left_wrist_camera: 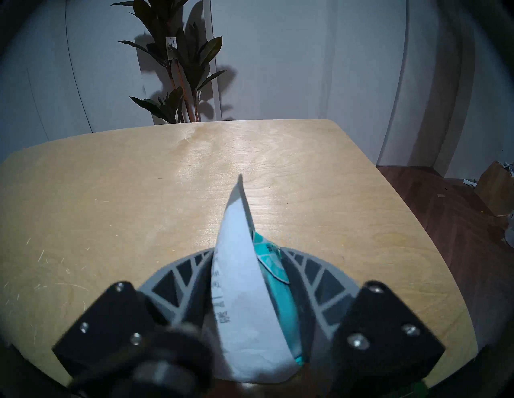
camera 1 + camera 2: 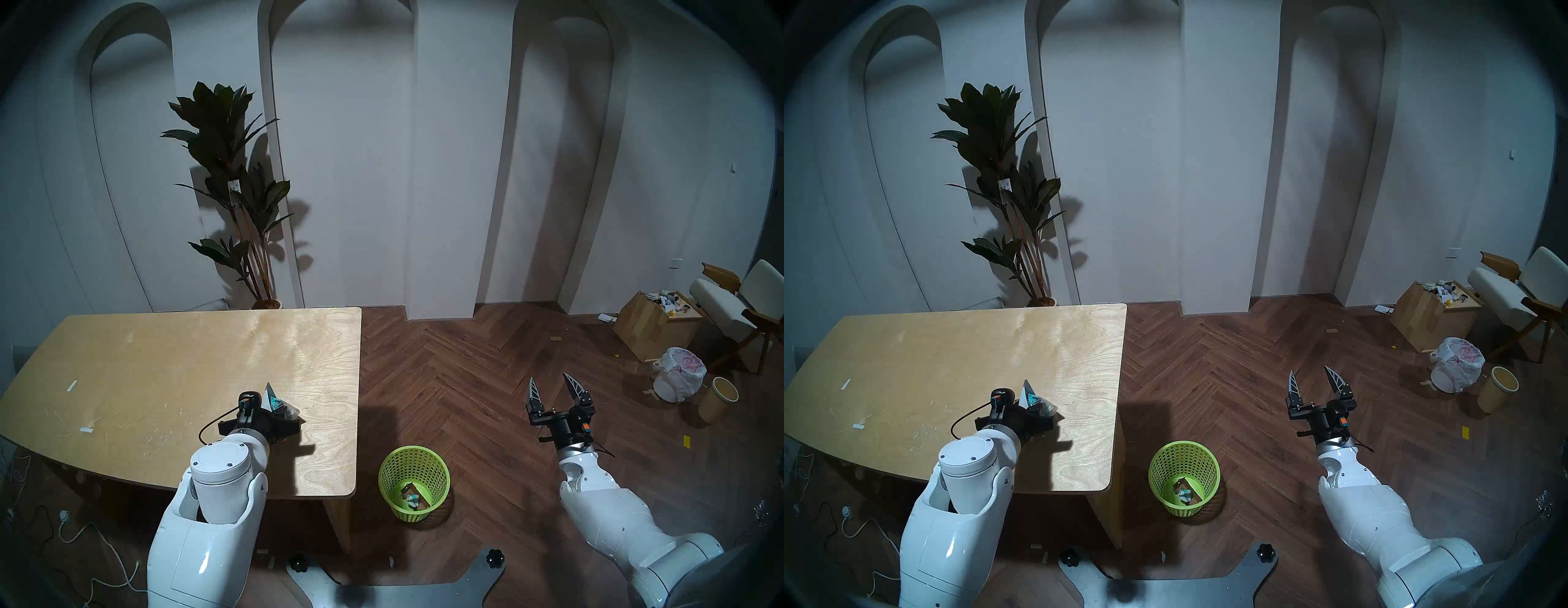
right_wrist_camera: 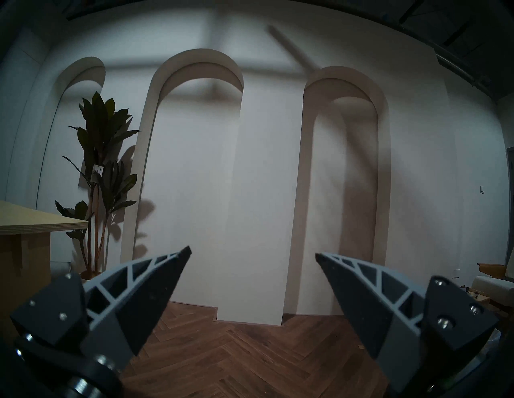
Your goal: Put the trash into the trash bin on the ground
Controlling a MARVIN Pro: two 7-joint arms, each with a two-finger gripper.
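Sitting on the floor, lime-green trash bin (image 2: 413, 482) with crumpled trash (image 2: 411, 499) inside.

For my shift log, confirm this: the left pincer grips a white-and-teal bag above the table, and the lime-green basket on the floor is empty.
Not empty: the head views show trash already lying in the lime-green basket. The rest stands: the left pincer grips the white-and-teal bag above the table.

Silver-white bag (image 1: 239, 283) upright, green bin (image 2: 413, 482) apparently part-filled
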